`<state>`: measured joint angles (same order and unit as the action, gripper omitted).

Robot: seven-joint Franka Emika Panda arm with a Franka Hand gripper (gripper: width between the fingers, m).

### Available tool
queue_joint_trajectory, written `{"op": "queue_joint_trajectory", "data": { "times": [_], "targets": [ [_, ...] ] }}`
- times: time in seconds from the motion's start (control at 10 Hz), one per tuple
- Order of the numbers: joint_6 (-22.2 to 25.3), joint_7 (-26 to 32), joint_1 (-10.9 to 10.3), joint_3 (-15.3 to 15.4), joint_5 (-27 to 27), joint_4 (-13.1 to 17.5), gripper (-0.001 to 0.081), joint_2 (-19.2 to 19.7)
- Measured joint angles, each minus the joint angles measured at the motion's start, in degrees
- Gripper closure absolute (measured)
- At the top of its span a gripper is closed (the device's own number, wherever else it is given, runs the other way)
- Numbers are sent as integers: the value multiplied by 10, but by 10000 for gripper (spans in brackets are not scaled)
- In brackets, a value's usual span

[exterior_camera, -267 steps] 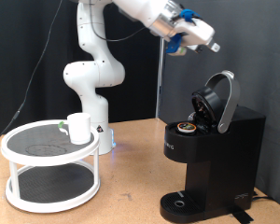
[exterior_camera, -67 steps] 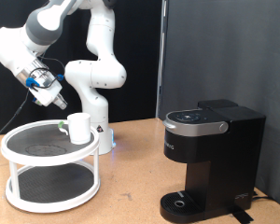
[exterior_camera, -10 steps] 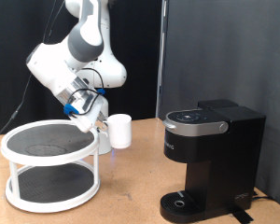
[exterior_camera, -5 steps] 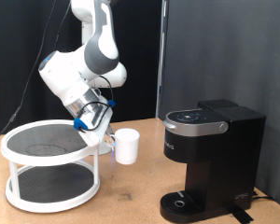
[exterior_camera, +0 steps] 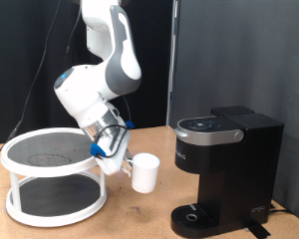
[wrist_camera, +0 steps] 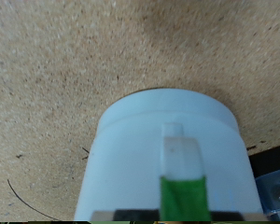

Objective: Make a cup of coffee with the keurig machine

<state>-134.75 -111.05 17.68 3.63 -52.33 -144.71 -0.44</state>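
Note:
The cup (exterior_camera: 145, 172), a small white mug, hangs in the air between the white stand and the keurig machine (exterior_camera: 225, 173), held upright by my gripper (exterior_camera: 118, 160). The gripper grips it from the exterior view's left and is shut on it. The machine is black and boxy, its lid is down, and its round drip tray (exterior_camera: 192, 215) sits low at the front. In the wrist view the cup (wrist_camera: 168, 159) fills the frame above the wooden table, with its partly green handle between my fingers.
A white round two-tier stand (exterior_camera: 52, 179) with dark mesh shelves stands at the exterior view's left. The wooden table (exterior_camera: 140, 221) shows between stand and machine. A black curtain hangs behind.
The gripper has carried the cup lower and to the exterior view's right, away from the stand and closer to the machine.

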Motion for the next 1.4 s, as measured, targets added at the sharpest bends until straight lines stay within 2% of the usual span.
{"op": "queue_joint_trajectory", "data": {
  "times": [0.4, 1.0, 1.4],
  "targets": [
    [-36, 58, -17, 38, -78, 7, 800, 36],
    [-123, 89, -49, 102, -165, 7, 800, 62],
    [-180, 128, -54, 127, -232, 19, 800, 98]
  ]
}}
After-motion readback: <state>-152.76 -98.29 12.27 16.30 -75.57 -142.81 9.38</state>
